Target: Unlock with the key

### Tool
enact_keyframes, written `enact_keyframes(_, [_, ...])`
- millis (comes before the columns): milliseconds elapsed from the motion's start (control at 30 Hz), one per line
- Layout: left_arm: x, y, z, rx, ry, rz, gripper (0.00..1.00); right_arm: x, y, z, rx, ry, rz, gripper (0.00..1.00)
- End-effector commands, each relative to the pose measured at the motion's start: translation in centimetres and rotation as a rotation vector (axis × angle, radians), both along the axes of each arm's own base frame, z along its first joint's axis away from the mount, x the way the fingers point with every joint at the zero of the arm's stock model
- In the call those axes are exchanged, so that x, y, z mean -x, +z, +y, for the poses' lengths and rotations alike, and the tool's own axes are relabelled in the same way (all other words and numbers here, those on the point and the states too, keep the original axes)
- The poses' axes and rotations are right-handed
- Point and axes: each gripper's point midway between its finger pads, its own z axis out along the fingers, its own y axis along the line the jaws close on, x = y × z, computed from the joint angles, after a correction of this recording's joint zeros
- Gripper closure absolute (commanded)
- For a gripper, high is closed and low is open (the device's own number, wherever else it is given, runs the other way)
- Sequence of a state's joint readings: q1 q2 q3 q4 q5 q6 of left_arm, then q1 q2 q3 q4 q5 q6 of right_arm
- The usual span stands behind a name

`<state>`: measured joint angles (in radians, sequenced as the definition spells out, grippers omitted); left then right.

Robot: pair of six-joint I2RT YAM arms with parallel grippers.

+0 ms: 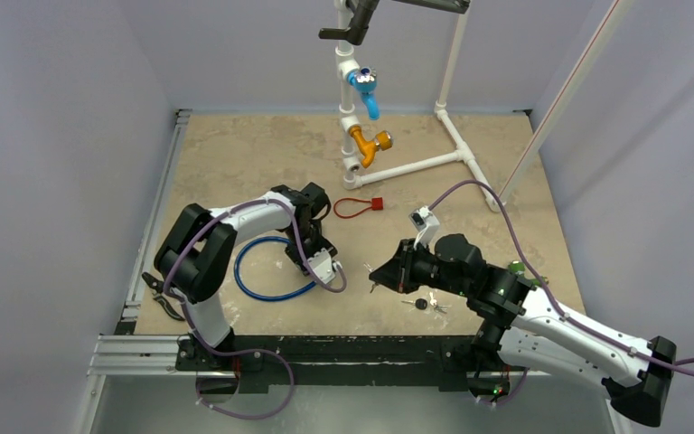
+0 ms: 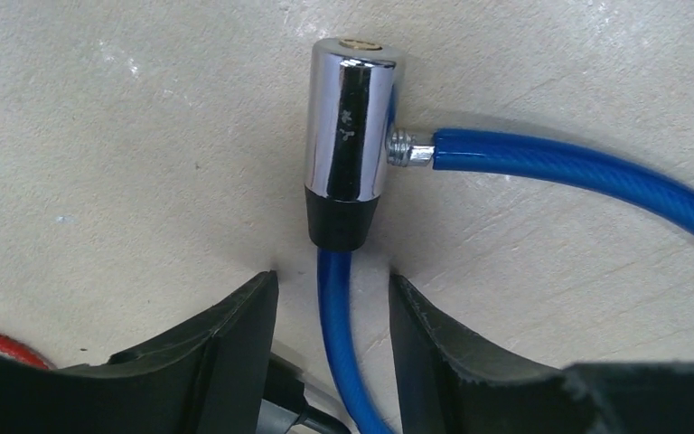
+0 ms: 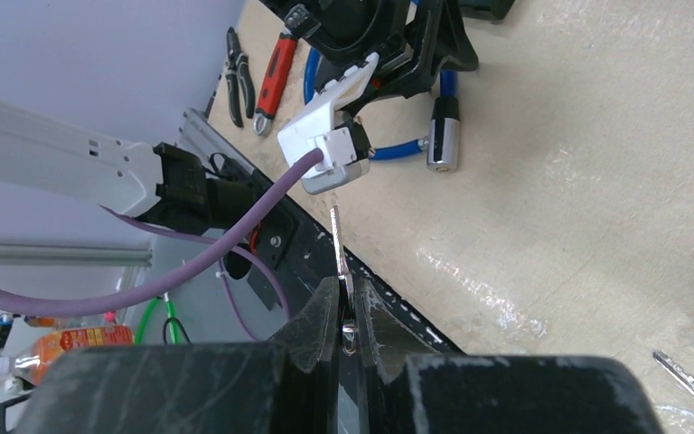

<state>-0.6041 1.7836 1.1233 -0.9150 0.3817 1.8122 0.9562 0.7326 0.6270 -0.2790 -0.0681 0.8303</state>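
Left claw, half open, straddles the blue cable just below the chrome lock barrel on the worktop; right claw, clamped on the key, hangs well apart. Next, likely: steady the barrel, aim the key at the keyhole.

Blue cable, chrome lock barrel with black collar, silver key, red loop, mottled beige tabletop.
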Motion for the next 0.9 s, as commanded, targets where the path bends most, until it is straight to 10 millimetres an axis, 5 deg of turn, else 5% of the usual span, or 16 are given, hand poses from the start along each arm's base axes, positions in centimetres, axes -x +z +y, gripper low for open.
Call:
enact_keyframes(0, [-0.2,-0.6,0.2,-0.017,-0.077,-0.031,0.54,-0.7,3.0,0.1,-0.049,-0.028,-0.039,1.0])
enact_keyframes(267, [-1.3,-1.5,0.3,-0.034,-0.063,-0.079,0.97,-0.7,3.5,-0.2,-0.043,-0.037,-0.043,1.0])
enact_keyframes(400, [-2.0,0.2,-1.0,0.046,0.014,-0.123,1.0,-0.6,3.2,-0.1,-0.039,-0.03,-0.04,1.0])
enact_keyframes(600, [-2.0,6.9,-1.4,0.166,0.157,-0.218,1.0,-0.6,4.0,0.3,-0.048,-0.004,-0.056,1.0])
enact_keyframes(700, [-0.8,11.6,-1.1,0.266,0.236,-0.257,1.0,-0.5,5.2,0.6,-0.066,0.013,-0.075,1.0])
enact_keyframes(867, [2.3,16.8,-0.1,0.398,0.317,-0.271,1.0,-0.4,7.0,0.9,-0.063,0.044,-0.104,1.0])
